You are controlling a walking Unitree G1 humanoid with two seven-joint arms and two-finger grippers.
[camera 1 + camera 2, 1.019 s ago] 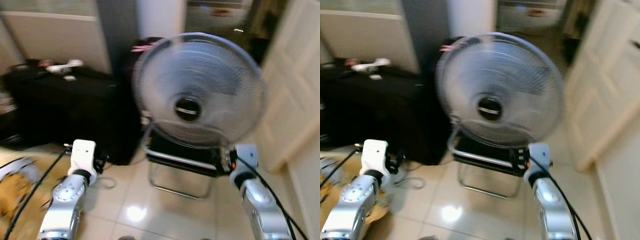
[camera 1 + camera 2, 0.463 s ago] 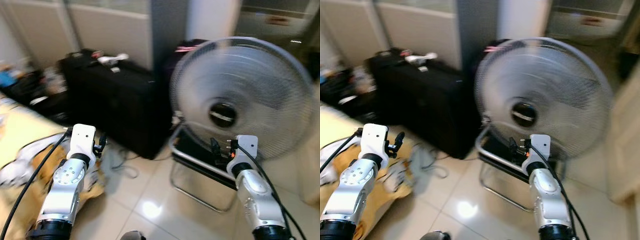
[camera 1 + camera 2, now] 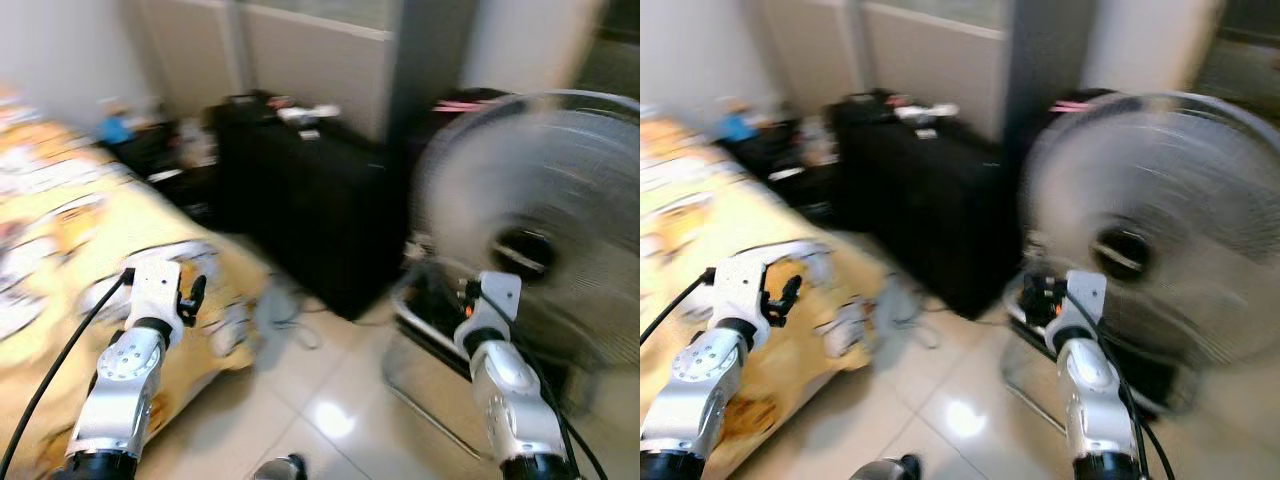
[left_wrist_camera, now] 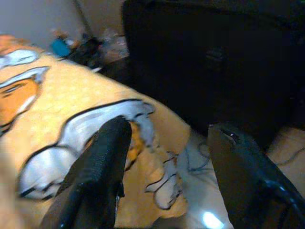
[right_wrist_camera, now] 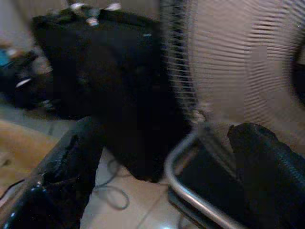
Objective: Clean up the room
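View swung left; yellow bedspread [image 3: 60, 230] nearer

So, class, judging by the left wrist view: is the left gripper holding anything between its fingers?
No. The left gripper is open, and between its fingers you see the orange patterned blanket and floor beyond, nothing gripped.

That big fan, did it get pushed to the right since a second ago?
No. The fan sits further right in the picture, but so does the black case beside it, so the camera turned left.
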